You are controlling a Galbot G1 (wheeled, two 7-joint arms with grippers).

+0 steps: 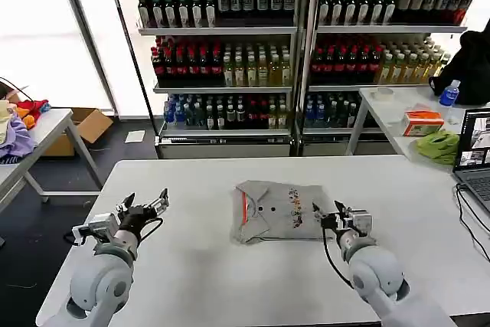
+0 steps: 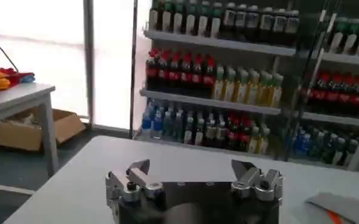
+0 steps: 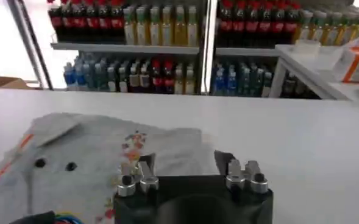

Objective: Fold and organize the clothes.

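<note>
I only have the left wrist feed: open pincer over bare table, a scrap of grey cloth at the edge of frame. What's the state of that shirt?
Observer: The grey shirt lies folded into a compact block at the table's middle, red-lined collar toward the robot's left, chest print on top.
Operator: Where's the right arm?
Observer: The right pincer sits at the shirt's right edge, open, holding nothing.
Operator: And mine relative to the shirt?
Observer: The left pincer is well off to the shirt's left, apart from it, over bare table.
Operator: Anything else on the table?
Observer: A laptop at its far right edge.
</note>
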